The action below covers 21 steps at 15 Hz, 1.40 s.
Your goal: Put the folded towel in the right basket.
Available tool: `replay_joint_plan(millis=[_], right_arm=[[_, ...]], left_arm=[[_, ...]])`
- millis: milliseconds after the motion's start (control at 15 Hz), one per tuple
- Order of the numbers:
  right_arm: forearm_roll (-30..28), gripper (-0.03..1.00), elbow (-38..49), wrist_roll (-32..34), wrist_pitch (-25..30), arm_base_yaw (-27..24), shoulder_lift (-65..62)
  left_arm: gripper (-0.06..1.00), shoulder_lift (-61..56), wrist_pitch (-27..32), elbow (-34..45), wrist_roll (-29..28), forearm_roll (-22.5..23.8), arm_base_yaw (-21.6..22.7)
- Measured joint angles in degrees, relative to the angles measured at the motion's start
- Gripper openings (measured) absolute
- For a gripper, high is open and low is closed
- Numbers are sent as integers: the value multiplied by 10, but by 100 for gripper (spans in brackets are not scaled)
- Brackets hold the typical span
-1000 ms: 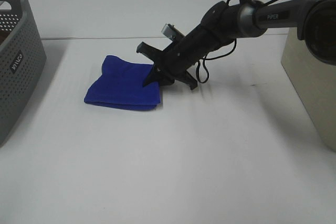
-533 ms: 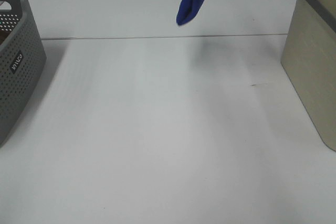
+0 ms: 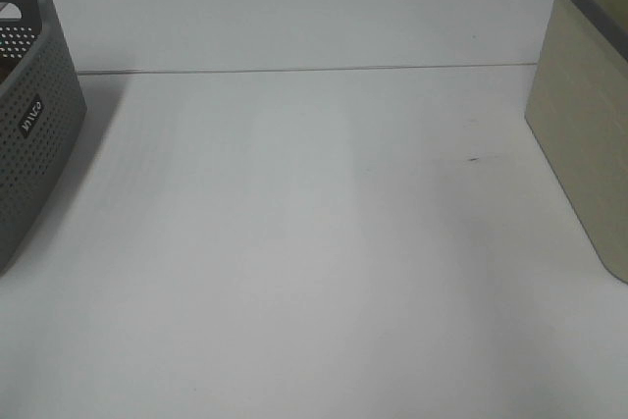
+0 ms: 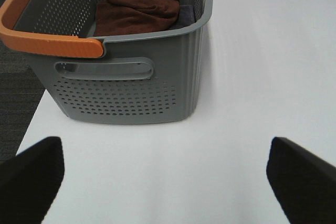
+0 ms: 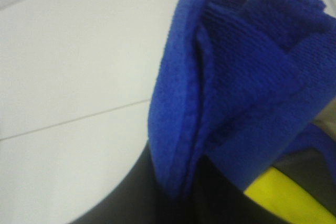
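Observation:
The folded blue towel (image 5: 241, 93) fills the right wrist view and hangs bunched from my right gripper (image 5: 220, 182), which is shut on it; the fingertips are hidden by the cloth. Neither shows in the exterior high view, so they are outside that frame. The right basket (image 3: 589, 115) is beige with a dark rim and stands at the right edge of the table. My left gripper (image 4: 168, 192) is open and empty, with its fingers (image 4: 31, 177) wide apart over the table in front of the grey basket.
A grey perforated basket (image 3: 29, 115) with an orange handle stands at the left edge and also shows in the left wrist view (image 4: 131, 77), with a brown towel (image 4: 136, 9) inside. A yellowish surface (image 5: 283, 198) shows under the blue towel.
My right gripper closed on the blue towel on the table, lifted it up and to the right, and has now gone out of the top of the exterior view.

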Motion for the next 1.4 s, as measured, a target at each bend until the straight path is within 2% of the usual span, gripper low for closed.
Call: replay_joint_plan(millis=[67, 200, 333, 467, 533, 600, 733, 800, 933, 1067, 1133, 1400], right_arm=[[-83, 10, 58, 0, 5, -1, -21], [-159, 10, 119, 0, 6, -1, -23], [-187, 10, 159, 0, 7, -1, -19], [-189, 10, 182, 11, 7, -1, -11], [-192, 14, 185, 23, 7, -1, -6], [-200, 28, 187, 23, 7, -1, -6], [-210, 79, 187, 30, 7, -1, -7], [-208, 89, 187, 30, 7, -1, -7], [-181, 95, 187, 30, 7, -1, -8], [-119, 97, 187, 30, 6, 3, -24], [-114, 97, 187, 30, 6, 14, -40], [-158, 97, 195, 61, 6, 112, -116]], left_arm=[[97, 0, 0, 0, 0, 0, 0], [97, 0, 0, 0, 0, 0, 0], [97, 0, 0, 0, 0, 0, 0], [97, 0, 0, 0, 0, 0, 0], [97, 0, 0, 0, 1, 0, 0], [97, 0, 0, 0, 3, 0, 0], [97, 0, 0, 0, 4, 0, 0], [97, 0, 0, 0, 5, 0, 0], [97, 0, 0, 0, 6, 0, 0], [97, 0, 0, 0, 6, 0, 0], [97, 0, 0, 0, 6, 0, 0], [97, 0, 0, 0, 6, 0, 0]])
